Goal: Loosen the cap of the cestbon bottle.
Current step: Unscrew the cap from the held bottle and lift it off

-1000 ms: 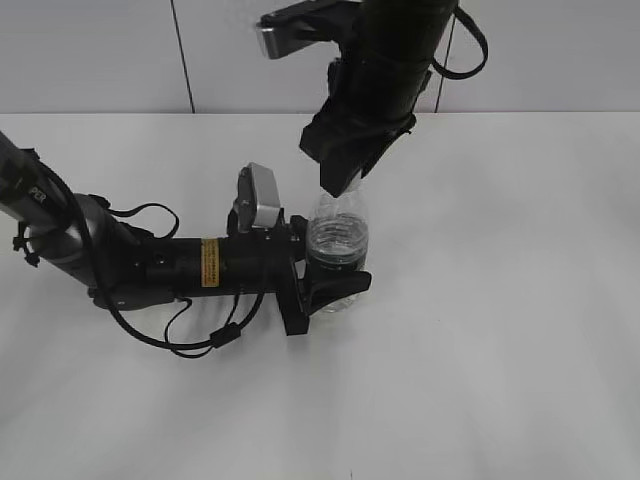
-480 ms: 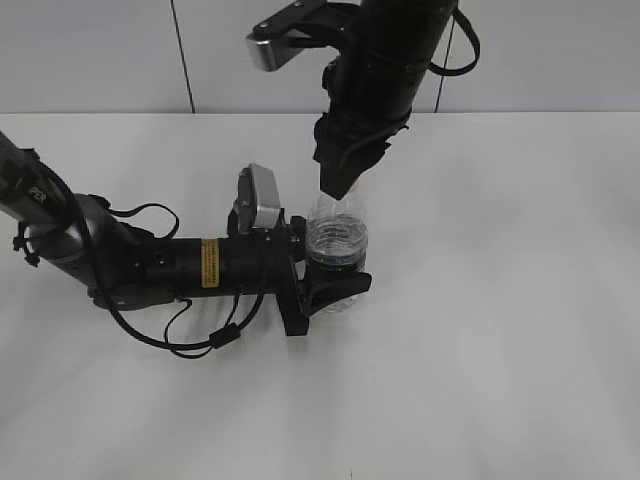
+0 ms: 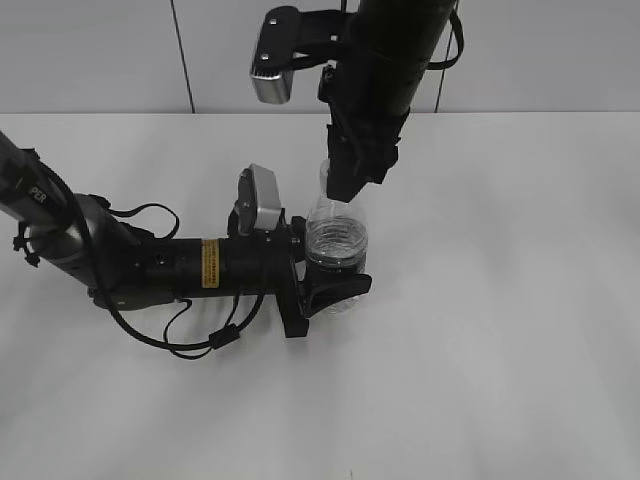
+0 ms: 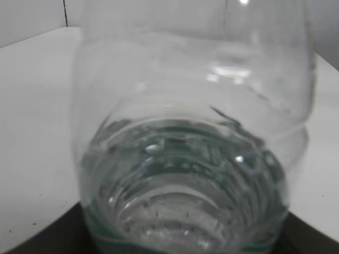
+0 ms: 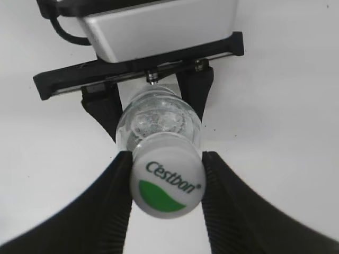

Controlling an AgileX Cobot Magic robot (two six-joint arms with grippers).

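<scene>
The cap (image 5: 167,181) sits directly between the two dark ribbed fingers (image 5: 114,203) of the right gripper (image 5: 167,185), one finger pressed against its 9 o'clock edge and the other against its 3 o'clock edge, so this gripper is closed onto the cap with only the cap's width between the fingers. The cap's white top faces the right wrist camera, showing the green half-oval mark and the lettering.

Below the cap, the cestbon bottle (image 3: 337,245) stands upright on the white table (image 3: 500,330), near the table's middle in the exterior view. The left gripper (image 3: 330,282) reaches in from 9 o'clock and clamps the bottle's lower body; in the right wrist view its two black fingers (image 5: 197,92) press the bottle on either side just under the silver camera housing (image 5: 159,24), closed to the bottle's width. In the exterior view the right gripper comes down from 12 o'clock onto the bottle's top, hiding the cap there.

The bottle is clear and holds water: the left wrist view, filled almost wholly by the bottle (image 4: 190,137), shows a rippled water surface in its lower half, with the smooth clear wall above it empty. A thin strip of green shows at the very bottom of that view. The cap is out of that view.
</scene>
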